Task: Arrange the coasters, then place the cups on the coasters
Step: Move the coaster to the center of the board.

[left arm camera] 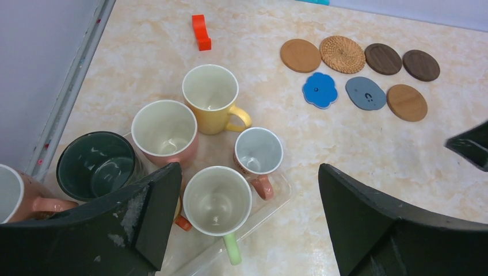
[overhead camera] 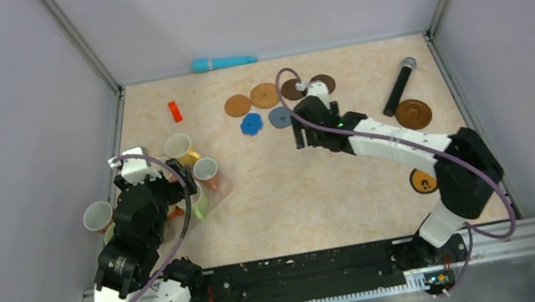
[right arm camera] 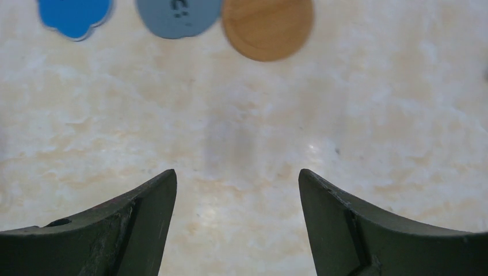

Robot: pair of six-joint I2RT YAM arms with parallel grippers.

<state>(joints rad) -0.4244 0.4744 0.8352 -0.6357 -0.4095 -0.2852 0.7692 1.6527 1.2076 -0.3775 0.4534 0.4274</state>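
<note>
Top view: cups point(overhead camera: 178, 146) clustered at left, by the left gripper point(overhead camera: 176, 183); coasters point(overhead camera: 264, 95) in two rows far centre, right gripper point(overhead camera: 302, 136) just beside them
Left wrist: jaws spread wide, empty, above the cups
Right wrist: jaws apart, holding nothing; tan coaster point(right arm camera: 267, 26) ahead on the table point(right arm camera: 241, 115)

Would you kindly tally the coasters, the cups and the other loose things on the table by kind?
Coasters: 9
Cups: 6 clearly seen; an orange handle may mean a seventh
Red block: 1
Microphone: 1
Teal stick: 1
Clear tray: 1
Total: 19, perhaps 20
</note>
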